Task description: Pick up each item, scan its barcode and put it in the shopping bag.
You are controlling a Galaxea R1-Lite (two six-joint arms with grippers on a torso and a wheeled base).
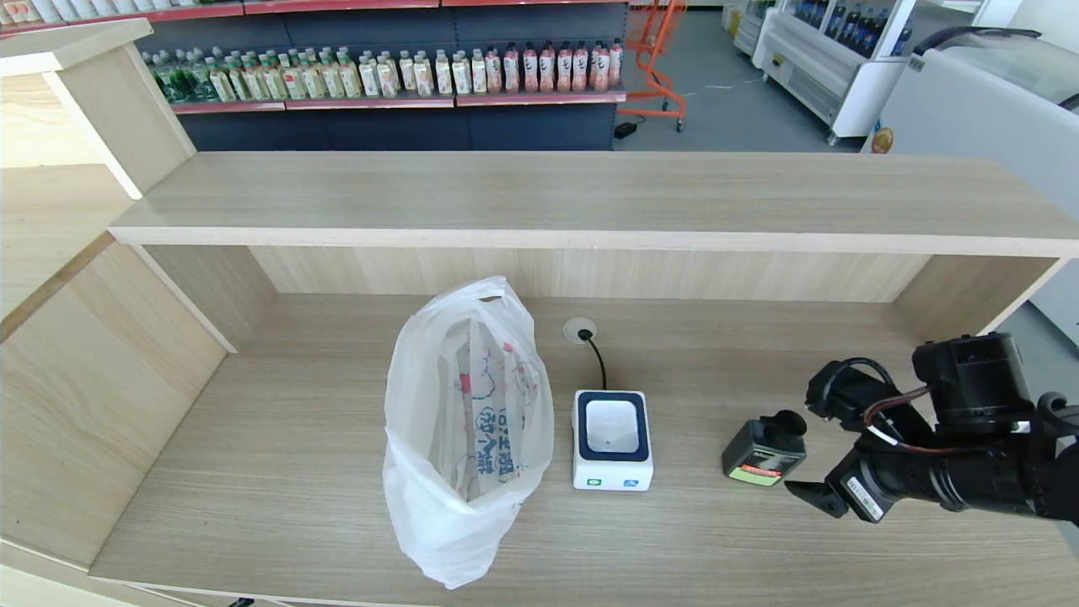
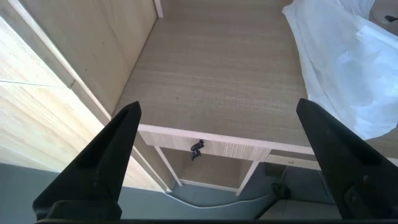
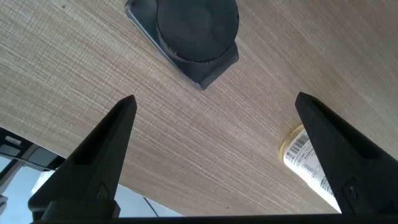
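Observation:
A white plastic shopping bag point(image 1: 468, 430) stands open at the middle of the wooden counter, with its own blue and red print showing. Just right of it sits the white and blue barcode scanner point(image 1: 612, 438). Further right stands a small dark square jar point(image 1: 763, 455) with a round black cap point(image 3: 196, 37). My right gripper point(image 1: 809, 462) point(image 3: 216, 102) hovers open right beside the jar, holding nothing. A pale item bearing a barcode point(image 3: 308, 165) lies on the counter under that arm. My left gripper point(image 2: 219, 109) is open and empty above the counter's front left edge, beside the bag point(image 2: 348, 62).
A raised wooden shelf point(image 1: 590, 202) runs along the back of the counter, and side walls point(image 1: 93, 396) close it in on both sides. The scanner's cable point(image 1: 596, 358) runs to a hole at the back. Bare counter lies left of the bag.

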